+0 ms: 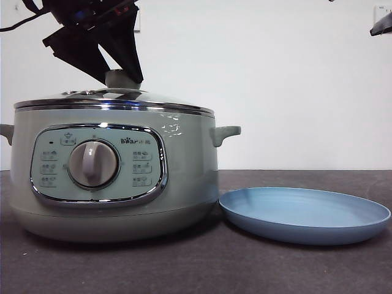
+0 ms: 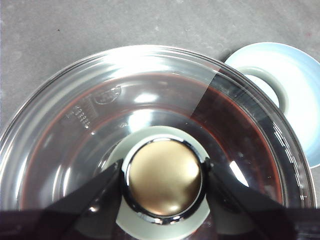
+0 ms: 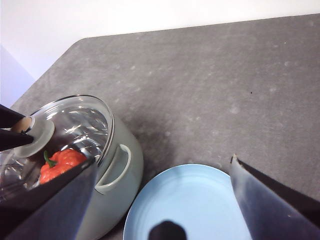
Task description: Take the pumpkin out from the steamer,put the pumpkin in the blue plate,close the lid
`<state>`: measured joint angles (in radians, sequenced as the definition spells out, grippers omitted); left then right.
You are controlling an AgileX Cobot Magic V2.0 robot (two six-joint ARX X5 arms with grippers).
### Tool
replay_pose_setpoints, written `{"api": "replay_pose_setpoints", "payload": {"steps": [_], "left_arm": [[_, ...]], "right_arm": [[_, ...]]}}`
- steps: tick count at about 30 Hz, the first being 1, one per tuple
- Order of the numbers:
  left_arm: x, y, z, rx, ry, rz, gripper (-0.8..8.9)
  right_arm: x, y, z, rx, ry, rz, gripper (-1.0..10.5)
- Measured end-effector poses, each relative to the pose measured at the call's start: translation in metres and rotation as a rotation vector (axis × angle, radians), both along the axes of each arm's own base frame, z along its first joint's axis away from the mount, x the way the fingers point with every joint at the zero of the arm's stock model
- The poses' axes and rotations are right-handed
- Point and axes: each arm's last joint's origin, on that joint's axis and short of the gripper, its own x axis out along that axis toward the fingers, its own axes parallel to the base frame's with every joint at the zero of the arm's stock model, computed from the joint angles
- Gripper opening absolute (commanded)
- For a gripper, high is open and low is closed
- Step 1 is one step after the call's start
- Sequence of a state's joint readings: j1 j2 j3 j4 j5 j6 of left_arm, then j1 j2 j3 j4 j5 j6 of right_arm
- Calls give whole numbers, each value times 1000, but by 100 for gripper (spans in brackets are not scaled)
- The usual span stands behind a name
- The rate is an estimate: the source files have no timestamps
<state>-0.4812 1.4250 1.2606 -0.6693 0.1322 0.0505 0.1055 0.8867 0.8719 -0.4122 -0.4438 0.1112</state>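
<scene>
The steamer (image 1: 187, 184) stands on the left of the table with its glass lid (image 1: 153, 101) seated on the rim. My left gripper (image 1: 122, 78) comes down from above, shut on the lid's knob (image 2: 164, 181), one jaw pressed against each side. The pumpkin (image 3: 62, 162) shows orange-red through the glass, inside the steamer (image 3: 122, 187). The blue plate (image 1: 306, 214) lies empty to the right of the pot. My right gripper (image 3: 162, 162) hangs open high above the plate (image 3: 200, 200), holding nothing, and shows only as a black tip (image 1: 381, 26) in the front view.
The steamer's side handle (image 2: 272, 82) sticks out toward the plate (image 2: 300, 90). Dark grey tabletop (image 3: 225, 85) stretches behind the pot and plate, ending at a white wall.
</scene>
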Motion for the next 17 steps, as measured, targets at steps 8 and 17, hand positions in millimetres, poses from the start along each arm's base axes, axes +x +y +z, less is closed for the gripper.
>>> {"api": "replay_pose_setpoints", "payload": {"steps": [8, 17], "left_arm": [[-2, 1, 3, 3, -5, 2, -9], [-44, 26, 57, -21, -213, 82, -9]], "right_arm": [[0, 0, 0, 0, 0, 0, 441], [1, 7, 4, 36, -36, 98, 439]]}}
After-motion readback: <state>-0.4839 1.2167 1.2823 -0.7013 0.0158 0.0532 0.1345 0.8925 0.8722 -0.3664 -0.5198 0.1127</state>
